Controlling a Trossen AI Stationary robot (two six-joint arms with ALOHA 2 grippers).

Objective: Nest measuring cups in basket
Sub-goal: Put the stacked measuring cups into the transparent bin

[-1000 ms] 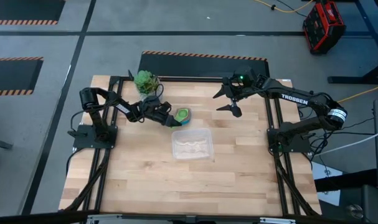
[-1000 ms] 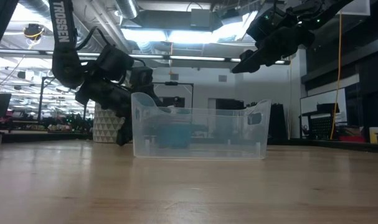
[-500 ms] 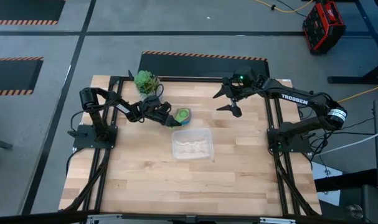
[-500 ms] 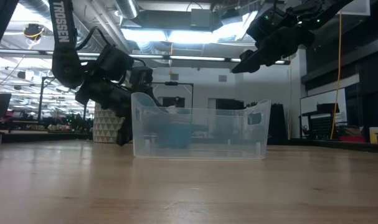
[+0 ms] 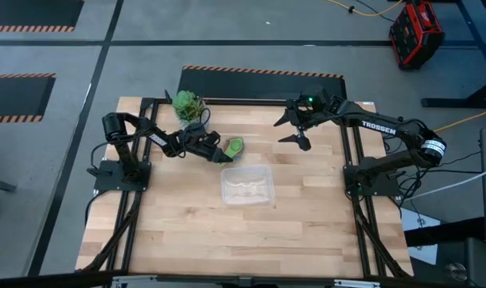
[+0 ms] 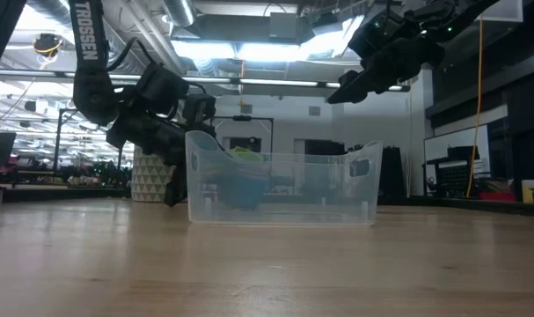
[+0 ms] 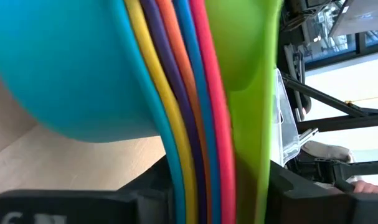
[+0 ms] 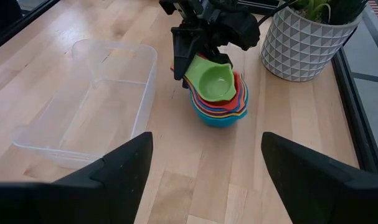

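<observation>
On the pale wood table [image 5: 186, 232] the left gripper [image 8: 187, 51] clamps the nested measuring cups [image 8: 218, 94] beside the clear basket [image 5: 247, 185]. The right gripper [image 5: 297, 130] hangs spread and empty above (grey floor all round).

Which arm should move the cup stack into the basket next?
Left. Its pincer is shut on the handles of the nested cups, right beside the empty basket. The right pincer hangs open above the table's far side, away from both.
</observation>
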